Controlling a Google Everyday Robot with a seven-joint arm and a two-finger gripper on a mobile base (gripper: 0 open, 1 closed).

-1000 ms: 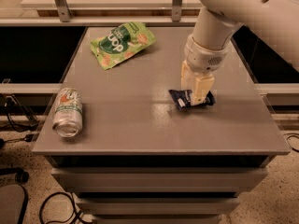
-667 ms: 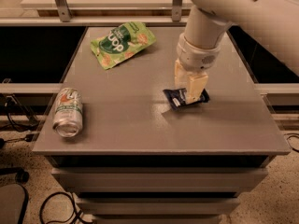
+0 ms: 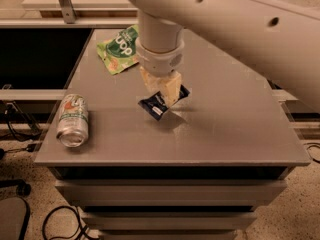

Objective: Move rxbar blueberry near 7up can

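Dark-blue wrapper of the snack bar [image 3: 161, 104] sticks out on both sides of the gripper [image 3: 162, 86], which is clamped on its middle. The bar hangs tilted just above the centre of the grey table [image 3: 225, 129], probably so that it can travel left without dragging toward the can [image 3: 73, 120], which lies on its side by the near left edge, well apart. The gripped middle of the bar is hidden, and the thick white arm [image 3: 225, 19] covers the right edge of the green chip bag [image 3: 119, 49] at the far left.
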